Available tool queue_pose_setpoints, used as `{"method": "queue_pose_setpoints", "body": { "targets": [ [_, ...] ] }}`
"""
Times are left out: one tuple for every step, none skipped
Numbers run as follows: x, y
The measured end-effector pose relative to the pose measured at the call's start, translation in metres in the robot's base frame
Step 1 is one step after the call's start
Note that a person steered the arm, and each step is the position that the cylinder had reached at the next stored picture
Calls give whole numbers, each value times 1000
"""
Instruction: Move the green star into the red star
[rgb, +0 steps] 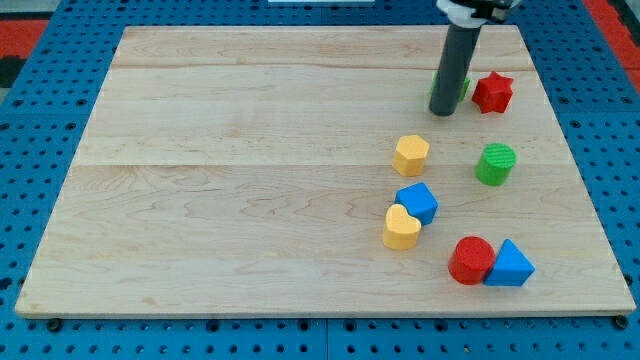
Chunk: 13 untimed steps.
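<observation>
My tip (442, 112) has no jaws and holds nothing. The green star (463, 88) sits mostly hidden just behind it, with the red star (492, 92) just beyond, toward the view's right.

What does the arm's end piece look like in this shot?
A straight, dark grey cylindrical rod, smooth and unmarked, ending at my tip. At the view's top it enters a white collar with a black part above. No cables are visible, and the rest of the arm is out of frame.

The dark rod comes down from the view's top right, nearly upright. My tip (442, 113) rests low on the surface.
</observation>
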<state>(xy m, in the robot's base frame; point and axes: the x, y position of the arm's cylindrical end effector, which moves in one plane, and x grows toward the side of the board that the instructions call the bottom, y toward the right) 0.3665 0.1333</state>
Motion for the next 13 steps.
{"method": "queue_pose_setpoints", "body": {
  "targets": [
    [-10, -46],
    [-59, -51],
    [-99, -40],
    [-106, 4],
    [-104, 10],
    [-104, -6],
    [-102, -7],
    [-96, -7],
    [-86, -7],
    [-75, -7],
    [-62, -7],
    [-51, 6],
    [-46, 22]
  ]
}}
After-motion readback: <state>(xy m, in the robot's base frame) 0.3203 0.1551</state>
